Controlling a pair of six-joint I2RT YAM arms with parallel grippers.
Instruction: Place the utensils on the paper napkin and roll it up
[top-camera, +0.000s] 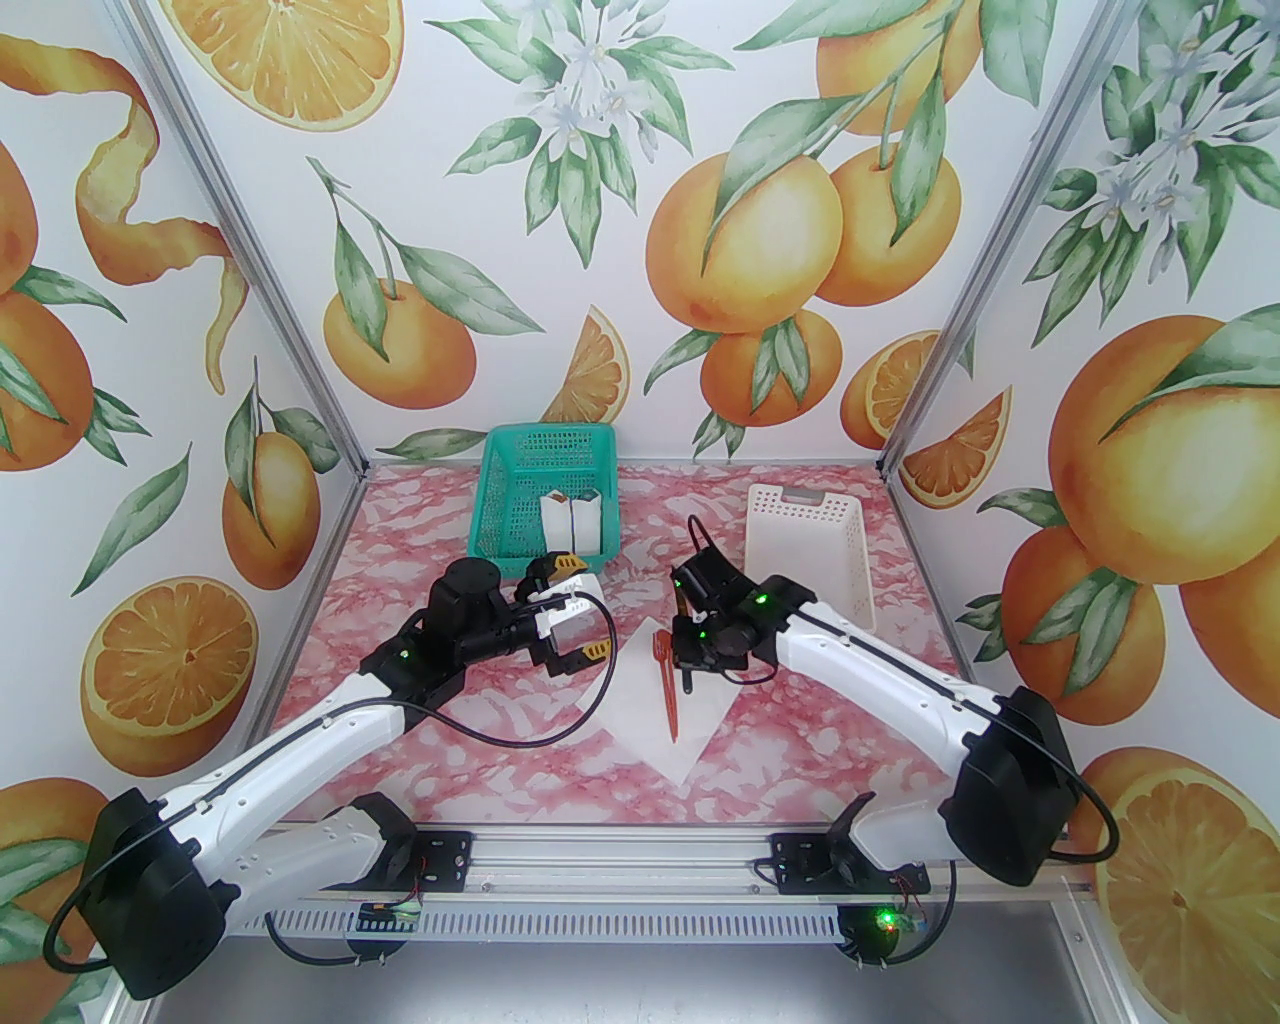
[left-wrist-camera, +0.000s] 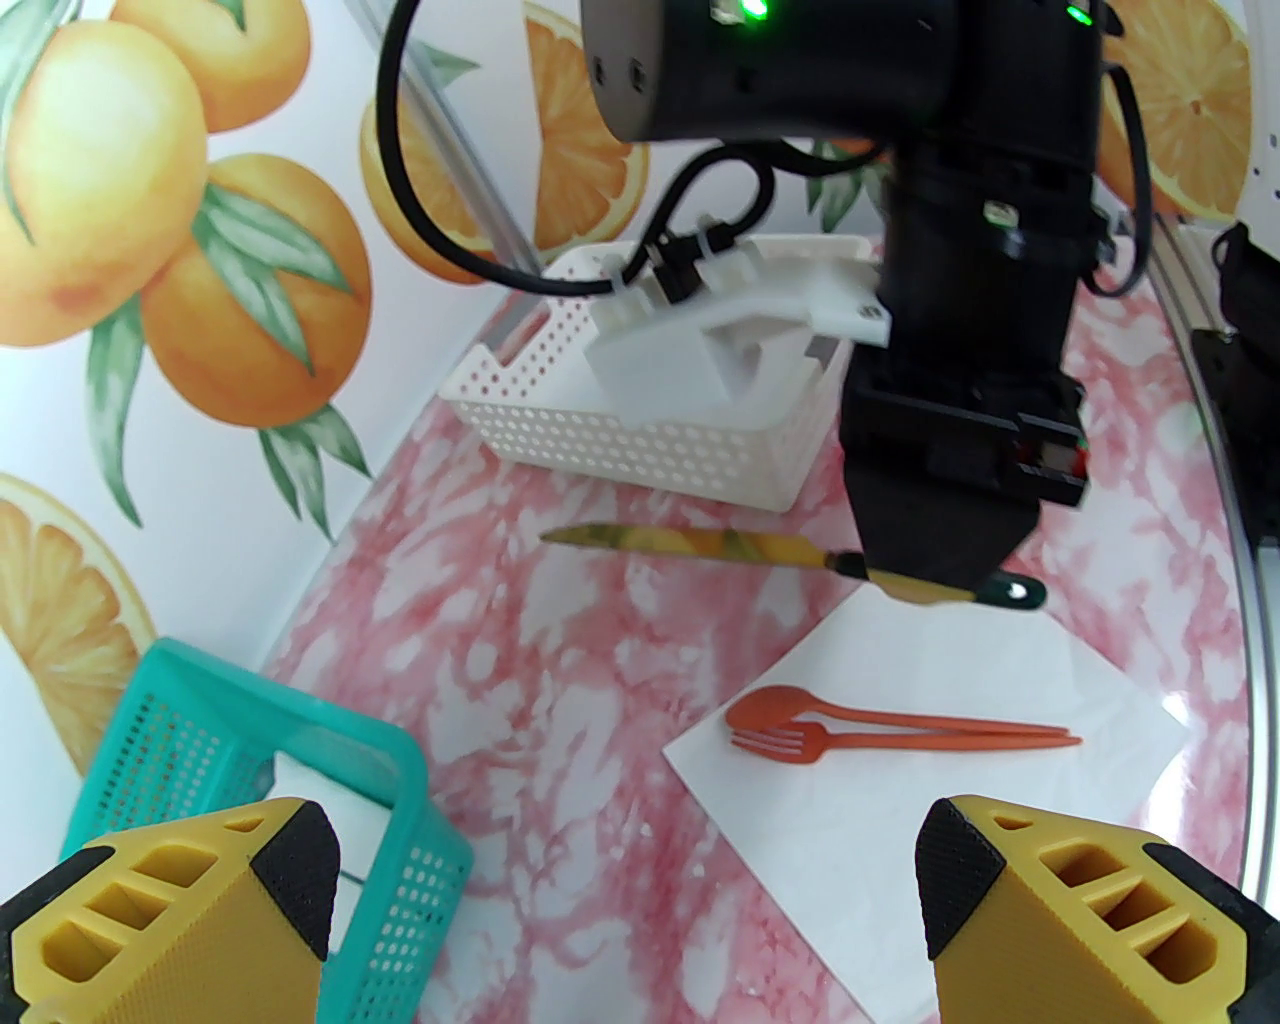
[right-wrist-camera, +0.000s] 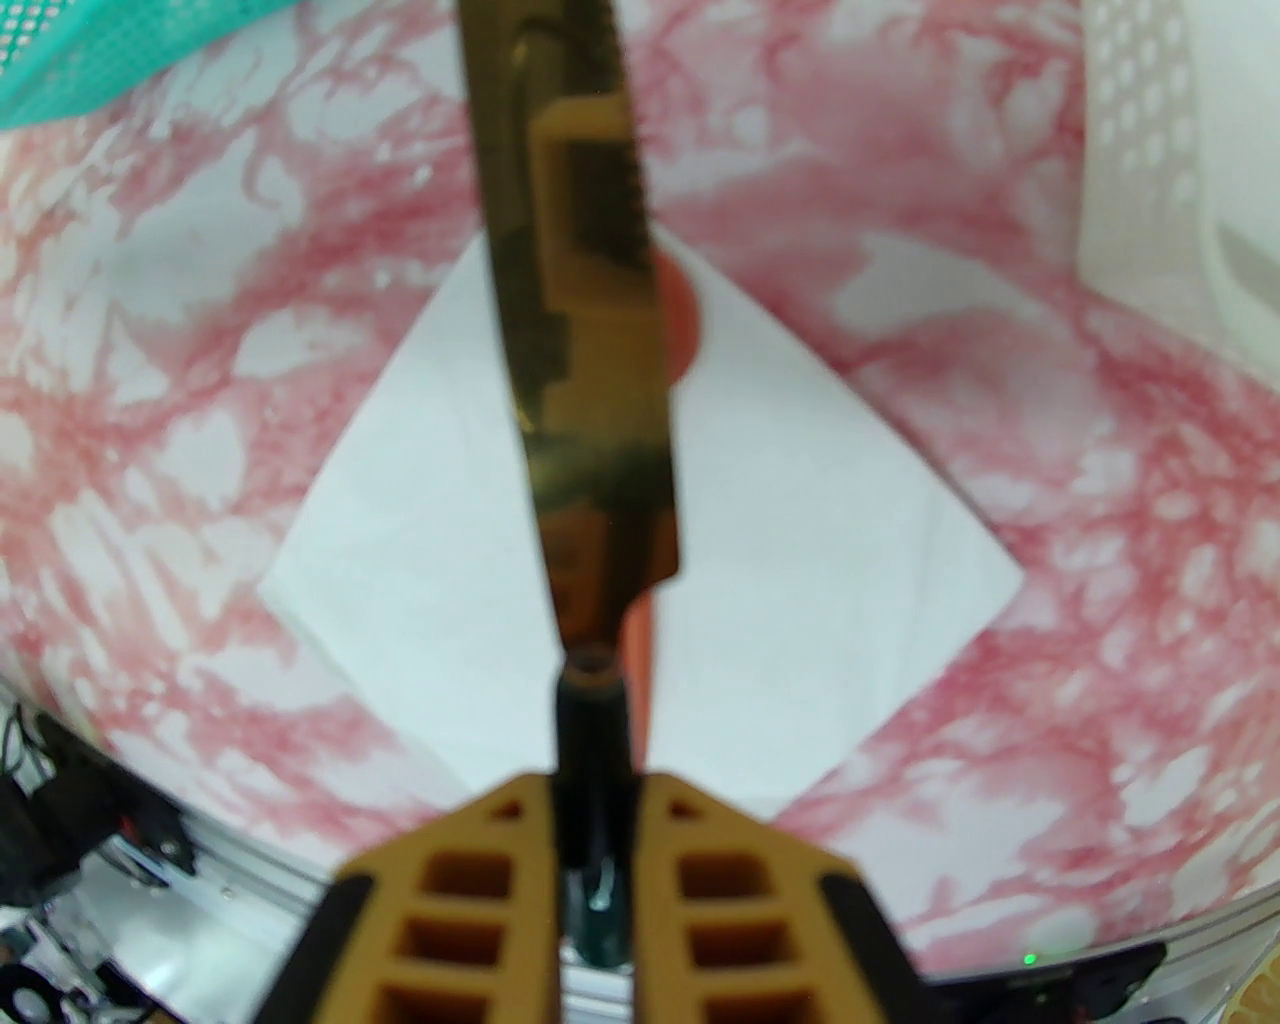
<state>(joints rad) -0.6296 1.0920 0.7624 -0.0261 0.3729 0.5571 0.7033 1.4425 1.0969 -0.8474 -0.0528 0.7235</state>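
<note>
Jaws on the left gripper (top-camera: 578, 612) are gaping empty in the top view, arm reaching from the near left, while the right gripper (top-camera: 688, 655) is pointing down over the paper napkin (top-camera: 700, 738). From the left wrist, spoon (left-wrist-camera: 780, 708) and fork (left-wrist-camera: 790, 745) are lying side by side on the napkin. At the right wrist, nearly closed jaws are pinching the knife (right-wrist-camera: 580, 400) by its dark handle above it.
</note>
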